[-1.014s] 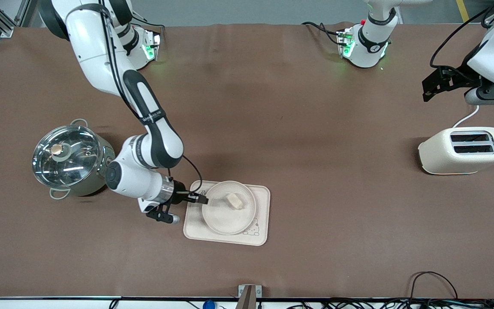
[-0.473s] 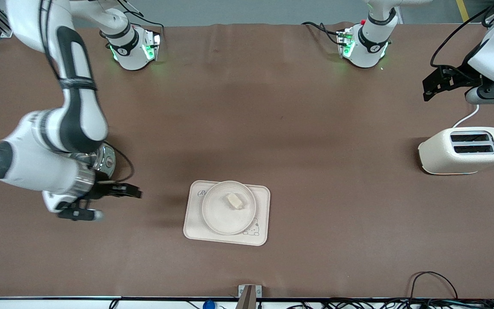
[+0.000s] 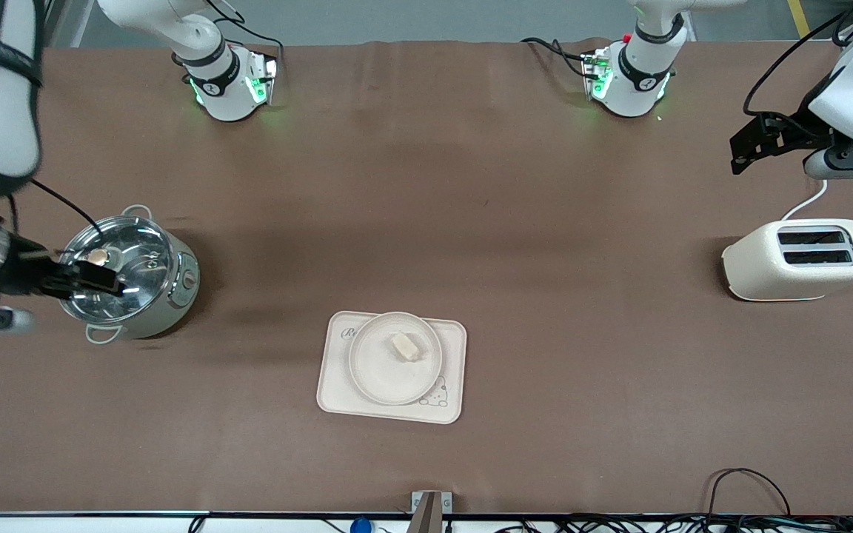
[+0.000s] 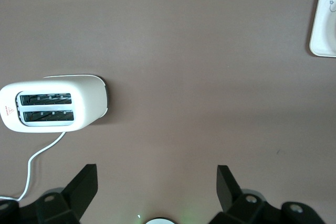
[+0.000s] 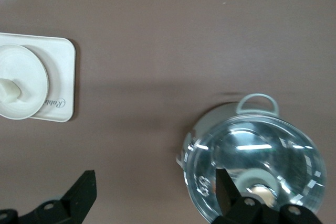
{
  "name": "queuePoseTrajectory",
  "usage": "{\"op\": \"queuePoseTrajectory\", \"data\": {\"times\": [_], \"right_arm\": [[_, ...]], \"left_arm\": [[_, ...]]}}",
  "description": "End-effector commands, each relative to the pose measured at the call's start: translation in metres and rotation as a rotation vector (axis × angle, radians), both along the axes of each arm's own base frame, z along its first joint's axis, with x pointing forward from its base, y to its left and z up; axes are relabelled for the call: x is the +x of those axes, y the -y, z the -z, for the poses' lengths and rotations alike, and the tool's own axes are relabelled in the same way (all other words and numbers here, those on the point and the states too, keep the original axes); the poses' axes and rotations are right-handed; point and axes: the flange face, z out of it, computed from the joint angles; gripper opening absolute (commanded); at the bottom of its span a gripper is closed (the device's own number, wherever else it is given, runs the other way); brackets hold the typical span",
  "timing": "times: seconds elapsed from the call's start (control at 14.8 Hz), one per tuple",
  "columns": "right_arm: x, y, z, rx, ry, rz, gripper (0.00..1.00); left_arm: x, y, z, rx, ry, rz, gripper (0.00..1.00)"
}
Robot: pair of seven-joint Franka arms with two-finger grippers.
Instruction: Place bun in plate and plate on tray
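**Bun on plate, plate on tray**

The bun (image 3: 405, 346) is lying in the plate (image 3: 382, 374), and the plate is sitting on the tray (image 3: 450, 403) on the worktop (image 3: 471, 222). The right gripper (image 3: 104, 280) is hanging over the lidded pot (image 3: 167, 307) with its fingers spread and gripping nothing. The left gripper (image 4: 156, 182) is waiting, fingers apart and empty, above the worktop beside the toaster (image 3: 760, 274).

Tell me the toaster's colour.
Cream-white toaster with dark slots, clearest in the front view.
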Motion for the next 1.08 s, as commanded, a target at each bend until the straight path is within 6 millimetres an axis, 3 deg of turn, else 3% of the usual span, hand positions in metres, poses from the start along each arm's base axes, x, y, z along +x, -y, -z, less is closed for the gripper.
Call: {"op": "queuePoseTrajectory", "data": {"times": [0.0, 0.2, 0.41, 1.01], "right_arm": [[-0.036, 0.018, -0.053, -0.046, 0.045, -0.028, 1.00], [-0.059, 0.036, -0.088, -0.099, 0.067, -0.041, 1.00], [-0.078, 0.032, -0.109, -0.098, 0.059, -0.054, 1.00], [-0.109, 0.035, -0.133, -0.085, 0.023, -0.012, 1.00]], "left_arm": [[-0.007, -0.001, -0.007, -0.010, 0.001, 0.016, 1.00], [-0.007, -0.001, -0.007, -0.010, 0.001, 0.018, 1.00], [-0.006, -0.001, -0.007, -0.011, 0.003, 0.017, 1.00], [-0.006, -0.001, -0.006, -0.010, -0.001, 0.018, 1.00]]}}
